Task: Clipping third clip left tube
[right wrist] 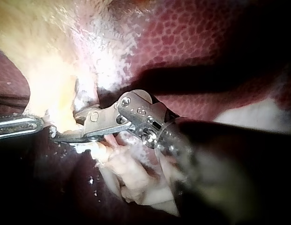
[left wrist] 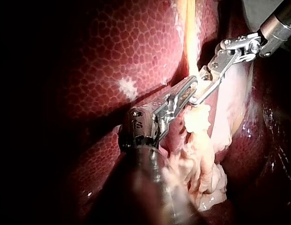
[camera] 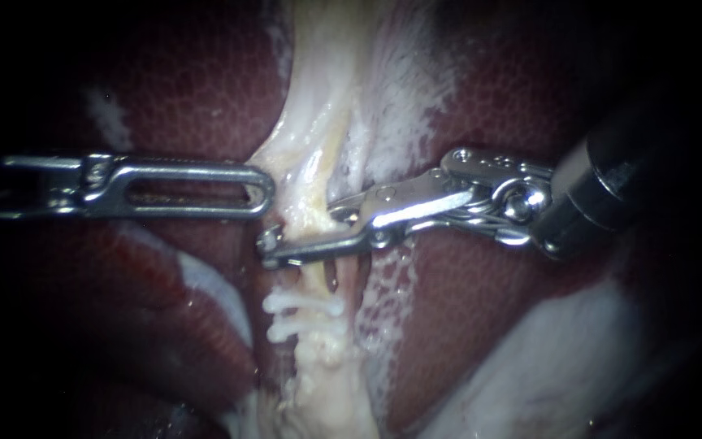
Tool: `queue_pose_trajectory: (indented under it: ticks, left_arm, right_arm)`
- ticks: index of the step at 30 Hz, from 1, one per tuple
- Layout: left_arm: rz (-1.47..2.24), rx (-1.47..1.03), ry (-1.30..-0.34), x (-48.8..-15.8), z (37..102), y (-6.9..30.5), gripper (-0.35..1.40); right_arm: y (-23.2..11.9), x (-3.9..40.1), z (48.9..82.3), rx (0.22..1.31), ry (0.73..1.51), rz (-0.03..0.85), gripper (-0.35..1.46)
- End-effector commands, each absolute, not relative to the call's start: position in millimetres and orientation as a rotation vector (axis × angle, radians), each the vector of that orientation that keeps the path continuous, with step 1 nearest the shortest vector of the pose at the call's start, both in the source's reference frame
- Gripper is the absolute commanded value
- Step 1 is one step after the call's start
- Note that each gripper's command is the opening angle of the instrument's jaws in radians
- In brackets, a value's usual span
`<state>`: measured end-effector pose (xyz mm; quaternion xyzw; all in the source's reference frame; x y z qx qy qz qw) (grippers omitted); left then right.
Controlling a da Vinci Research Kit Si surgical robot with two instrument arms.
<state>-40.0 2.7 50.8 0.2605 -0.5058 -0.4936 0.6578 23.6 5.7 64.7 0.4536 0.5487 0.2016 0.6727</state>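
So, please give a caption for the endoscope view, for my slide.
Right instrument lies across the tube just above the white clips; left instrument tip sits beside the tube, liver behind.

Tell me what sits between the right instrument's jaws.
A pale tube runs between the right instrument's open jaws, above two white clips on it. Whether the jaws carry a clip cannot be seen; metal and tissue cover it.

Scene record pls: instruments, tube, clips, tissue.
left instrument: tip against tube, from the left
right instrument: jaws open, tube between them
tube: pale, runs top to bottom in endoscope view
clips: white, two seen, on tube just below right jaws
liver: dark red, both sides of tube
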Motion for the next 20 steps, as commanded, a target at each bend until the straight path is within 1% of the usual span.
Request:
queue_pose_trajectory:
  ticks: [1, 7, 20]
  left_arm:
    - [-1.118, 0.59, -1.145, -40.0, 50.8, 2.7, -0.35]
    - [-1.118, 0.59, -1.145, -40.0, 50.8, 2.7, -0.35]
    - [-1.119, 0.589, -1.145, -40.2, 50.8, 2.7, -0.35]
  right_arm:
    - [5.6, 23.6, 64.8, 1.025, 1.236, 0.448, -0.35]
    - [5.2, 23.8, 65.4, 1.024, 1.235, 0.443, -0.35]
    - [5.2, 23.8, 65.4, 1.027, 1.235, 0.441, -0.35]
